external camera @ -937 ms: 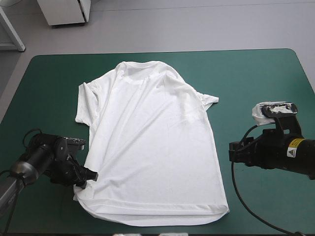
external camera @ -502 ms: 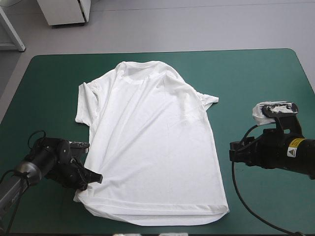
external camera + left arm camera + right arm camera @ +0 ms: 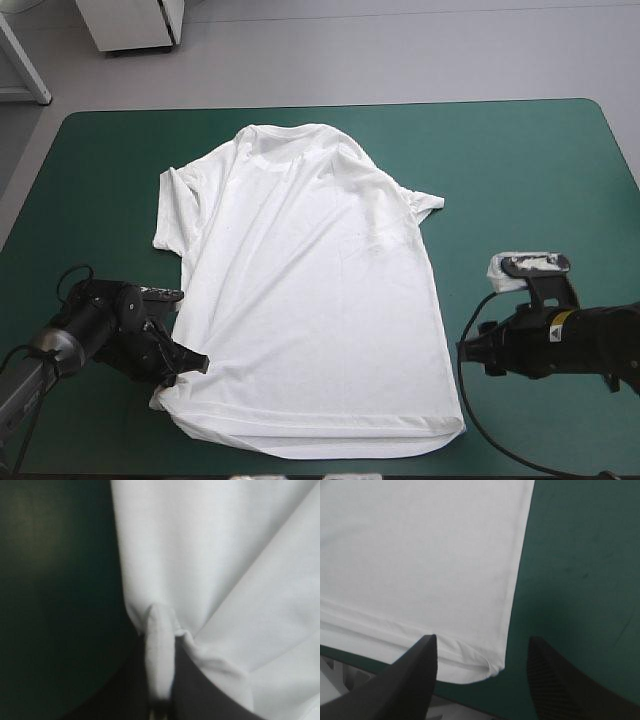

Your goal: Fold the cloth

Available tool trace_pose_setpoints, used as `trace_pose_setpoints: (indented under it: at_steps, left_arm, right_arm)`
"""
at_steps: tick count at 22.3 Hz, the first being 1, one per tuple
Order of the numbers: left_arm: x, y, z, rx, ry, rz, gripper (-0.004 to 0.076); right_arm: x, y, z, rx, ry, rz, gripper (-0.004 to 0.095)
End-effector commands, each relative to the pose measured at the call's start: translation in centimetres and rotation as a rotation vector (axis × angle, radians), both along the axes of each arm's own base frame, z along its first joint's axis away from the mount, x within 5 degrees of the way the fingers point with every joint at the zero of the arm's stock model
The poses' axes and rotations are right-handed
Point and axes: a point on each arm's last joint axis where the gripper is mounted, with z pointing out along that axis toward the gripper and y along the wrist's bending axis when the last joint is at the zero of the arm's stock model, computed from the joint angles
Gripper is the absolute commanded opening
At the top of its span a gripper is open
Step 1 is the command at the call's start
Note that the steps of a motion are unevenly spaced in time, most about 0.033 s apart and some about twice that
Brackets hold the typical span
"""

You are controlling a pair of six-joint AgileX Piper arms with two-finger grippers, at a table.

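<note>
The white T-shirt (image 3: 310, 290) lies spread flat on the teal-green cover, collar toward the far edge, hem toward the near edge. My left gripper (image 3: 193, 363) is at the shirt's left side near the hem, shut on the T-shirt; a pinched ridge of cloth (image 3: 159, 655) stands between its fingers. My right gripper (image 3: 466, 352) hovers just off the shirt's right side near the hem. In the right wrist view it (image 3: 482, 652) stands open, and the shirt's hem corner (image 3: 490, 667) lies between its fingers.
Bare teal-green cover (image 3: 530, 170) stretches right of the shirt and along the left (image 3: 90, 200). The near table edge lies just beyond the hem (image 3: 300, 465).
My left gripper slid in to the shirt's left edge and shut on the cloth. My right arm moved toward the near edge and closer to the hem corner, its fingers wider.
</note>
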Motion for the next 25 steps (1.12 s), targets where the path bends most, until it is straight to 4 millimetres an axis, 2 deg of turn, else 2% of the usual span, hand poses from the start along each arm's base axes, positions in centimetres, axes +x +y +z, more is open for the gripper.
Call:
trace_pose_setpoints:
  at_steps: [1, 5, 8, 9, 11, 14, 20, 25]
  left_arm:
    - [-0.5, 0.6, -0.6, 0.062, 0.044, -0.045, -0.0009]
    - [-0.6, 0.3, -0.6, 0.034, 0.047, -0.038, -0.0009]
    - [-0.6, 0.2, -0.6, 0.020, 0.047, -0.030, -0.0009]
    - [-0.6, 0.2, -0.6, 0.020, 0.047, -0.030, -0.0009]
    - [-0.5, 0.1, -0.6, 0.015, 0.046, -0.027, -0.0009]
    - [-0.4, 0.1, -0.6, 0.009, 0.032, -0.028, -0.0009]
    - [-0.4, 0.0, -0.6, -0.004, 0.034, -0.038, -0.0009]
    - [-0.4, 0.0, -0.6, -0.004, 0.032, -0.039, -0.0009]
  right_arm:
    - [-0.1, 0.2, -2.6, 0.016, 0.080, -0.012, 0.0548]
    - [-0.3, 0.5, -5.6, 0.054, 0.156, -0.056, 0.0524]
    - [-0.5, 1.2, -6.9, 0.093, 0.172, -0.052, 0.0489]
    - [-0.6, 1.5, -7.3, 0.085, 0.167, -0.046, 0.0450]
    - [-1.0, 1.9, -7.8, 0.014, 0.148, -0.016, 0.0416]
    - [-1.2, 2.8, -8.4, -0.085, 0.137, 0.021, 0.0417]
    - [-0.5, 6.3, -10.9, -0.193, 0.173, 0.100, 0.0429]
    - [0.3, 6.9, -12.1, -0.239, 0.182, 0.092, 0.0427]
